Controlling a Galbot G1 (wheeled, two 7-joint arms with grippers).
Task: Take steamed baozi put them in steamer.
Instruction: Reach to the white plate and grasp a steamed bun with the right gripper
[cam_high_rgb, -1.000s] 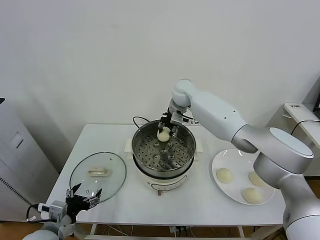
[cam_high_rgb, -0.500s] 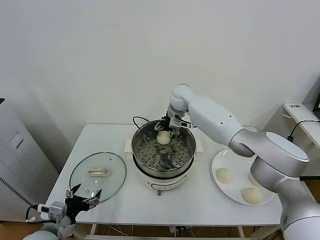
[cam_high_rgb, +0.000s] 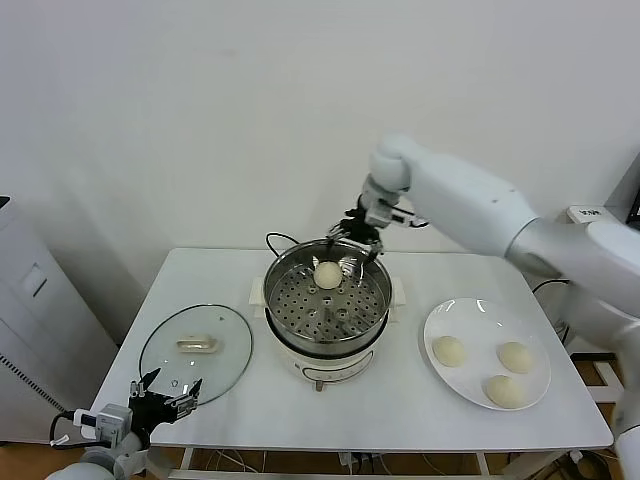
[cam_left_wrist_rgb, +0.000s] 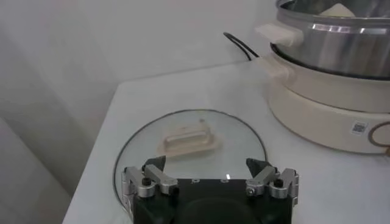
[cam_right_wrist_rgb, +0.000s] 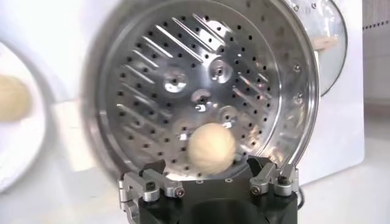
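Clearing right gripper (cam_high_rgb: 355, 240) from round shiny steel steamer basket (cam_high_rgb: 284, 268) is step in hand: fingers spread wide, gripping nothing, above far rim. One cream-white dough bun (cam_high_rgb: 327, 275) rests free on perforated floor near far wall. Three buns wait on flat white plate (cam_high_rgb: 436, 318). Best rise straight up before swinging over to plate. Left gripper (cam_left_wrist_rgb: 210, 181) parked, fingers open, beside round glass lid (cam_high_rgb: 195, 350) on white surface (cam_high_rgb: 400, 410).

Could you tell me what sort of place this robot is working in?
Probably a lab mock-up of a kitchen: a white table against a bare wall holds just a steamer, a glass lid and a plate of baozi.
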